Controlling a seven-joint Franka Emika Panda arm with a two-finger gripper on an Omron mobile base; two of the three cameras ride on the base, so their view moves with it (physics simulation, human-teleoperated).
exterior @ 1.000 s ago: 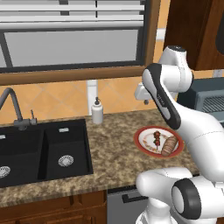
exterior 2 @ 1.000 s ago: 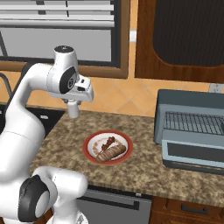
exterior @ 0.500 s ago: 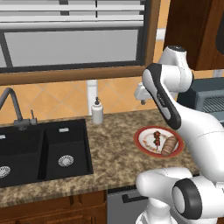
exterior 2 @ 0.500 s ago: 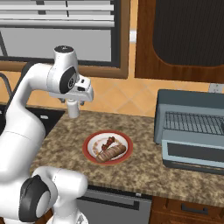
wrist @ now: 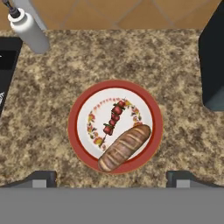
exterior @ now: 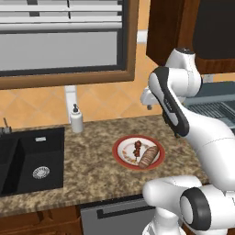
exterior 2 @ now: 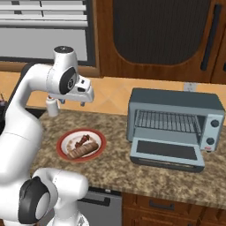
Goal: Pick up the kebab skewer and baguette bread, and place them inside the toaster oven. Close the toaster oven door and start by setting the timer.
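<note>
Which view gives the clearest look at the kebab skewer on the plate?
The hand view: it looks straight down on the kebab skewer, each chunk distinct beside the baguette bread. In both base views it's a small dark streak on the plate.

Speckled brown granite counter (exterior: 92,170) runs along an orange tiled wall (exterior 2: 114,95). A black double sink (exterior: 27,163) sits at the left, with a white soap bottle (exterior: 76,120) behind it. Wood-framed window (exterior: 64,41) with blinds above, 1 dark wooden wall cabinet (exterior 2: 159,35), probably a dishwasher (exterior: 117,215) below.
</note>
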